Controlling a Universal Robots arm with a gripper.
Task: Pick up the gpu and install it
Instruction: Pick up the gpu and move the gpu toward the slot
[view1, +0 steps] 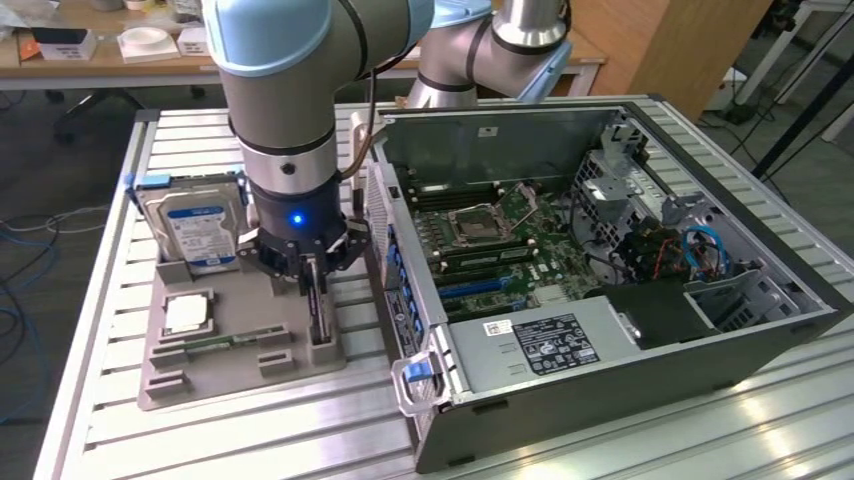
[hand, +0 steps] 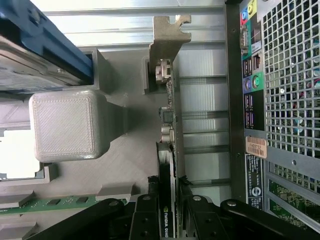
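Here the slatted aluminium table (view1: 240, 440) carries an open desktop tower case (view1: 641, 400) lying on its side, with its motherboard (view1: 507, 240) and labelled power supply (view1: 547, 345) facing up. On the exterior view's left of the case sits a grey printed parts tray (view1: 227, 370). The tray holds a hard drive (view1: 194, 225) standing upright, a square processor chip (view1: 187, 313) lying flat, a memory stick (view1: 220, 343), and the gpu (view1: 318, 310). The gpu stands on edge in the tray's slots, on the side nearest the case. The Universal Robots arm (view1: 287, 100) reaches straight down over the tray, so the gripper (view1: 310, 265) sits directly above the gpu. The card's long axis runs along the tray, roughly parallel to the case wall beside it, and the jaws are turned to take it across its thin dimension. In the wrist view the gripper (hand: 169, 197) straddles the gpu's (hand: 167, 165) upper edge. Its black fingers (hand: 150, 202) stand apart, one close beside each face, and no firm clamp shows; the card looks seated in the tray. The gpu reads as a thin dark board with a black cooler bearing pale lettering. Small connectors line the end away from the fingers, which finishes in a silver end bracket (hand: 167, 35).
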